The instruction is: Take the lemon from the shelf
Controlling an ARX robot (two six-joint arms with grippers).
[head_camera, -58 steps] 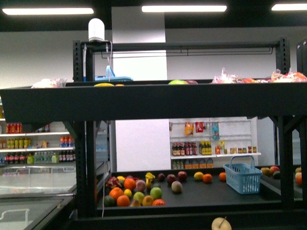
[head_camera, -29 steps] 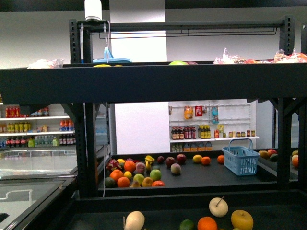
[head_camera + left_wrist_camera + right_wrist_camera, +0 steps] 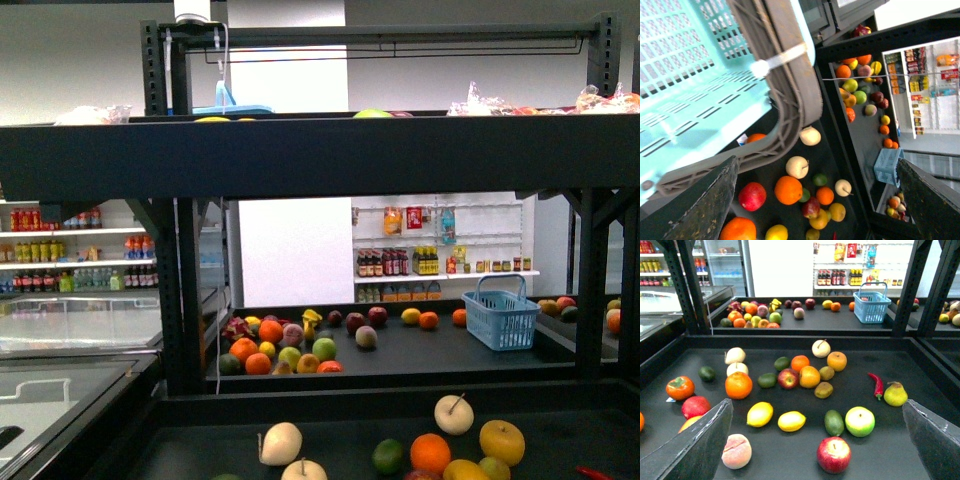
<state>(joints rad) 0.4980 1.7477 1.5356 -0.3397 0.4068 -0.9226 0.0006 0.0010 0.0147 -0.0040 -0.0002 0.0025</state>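
Front view has dropped since a second ago. Then only one pale fruit showed at the bottom edge; now the near deck of the shelf shows a row of fruit, and the ceiling lights are gone from frame.

Lemon is on that near deck, seen from the right wrist. It lies just beside a second yellow oval on one side, with a dark green avocado near on the other. A red apple and a peach sit closer to the camera. The front view cuts off short of it.

Right gripper: fingers spread wide with nothing between them, well apart from the lemon and above the deck.

Left gripper: also spread wide and empty. A pale turquoise basket fills the space beside it, and I cannot tell how it is carried.

Progress — early. The robot faces the right deck and the right wrist has the fruit in plain sight, but nothing is touched. Left to do, by my reading: bring the right arm down over the lemon, close on it without catching the neighbouring oval — they look very close — and lift it clear of the shelf.
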